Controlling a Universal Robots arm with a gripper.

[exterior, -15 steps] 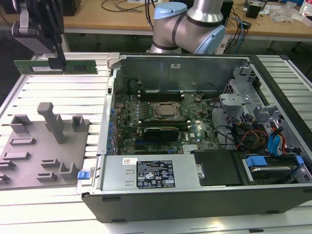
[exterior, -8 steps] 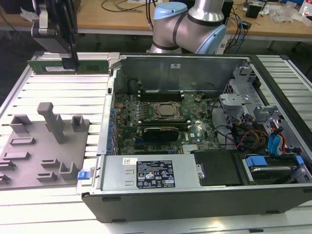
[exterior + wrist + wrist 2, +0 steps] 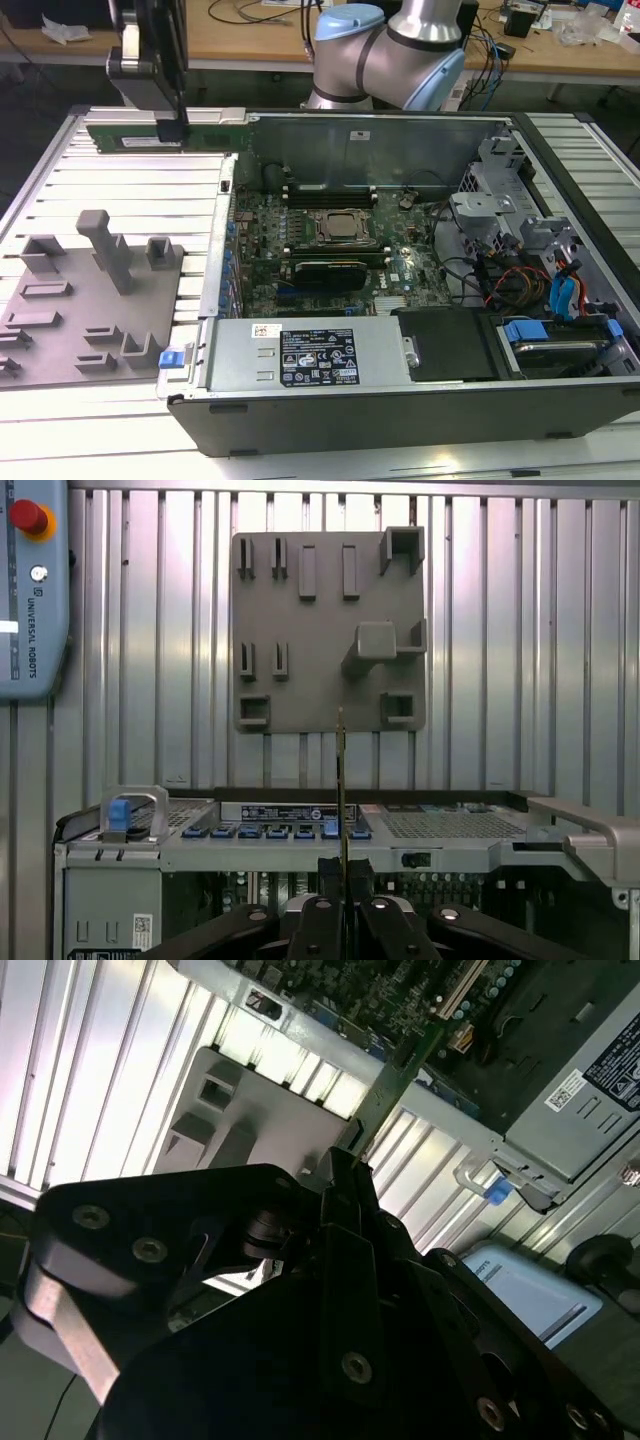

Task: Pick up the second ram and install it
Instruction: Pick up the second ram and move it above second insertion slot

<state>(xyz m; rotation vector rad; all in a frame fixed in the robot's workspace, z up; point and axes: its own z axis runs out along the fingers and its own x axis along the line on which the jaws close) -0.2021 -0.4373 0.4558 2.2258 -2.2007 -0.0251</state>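
Item, for you: black gripper point(image 3: 172, 132) clamped mid-length on long thin green ram stick point(image 3: 212, 137), held level, beside open computer case point(image 3: 400, 415).

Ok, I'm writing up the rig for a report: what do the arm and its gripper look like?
The arm is a silver-grey tube with rounded light-blue joint caps. The gripper is black, built of flat linkage bars joined by silver screw heads, as both wrist views show, and narrows to two slim fingers. A grey metal piece sits on its side.
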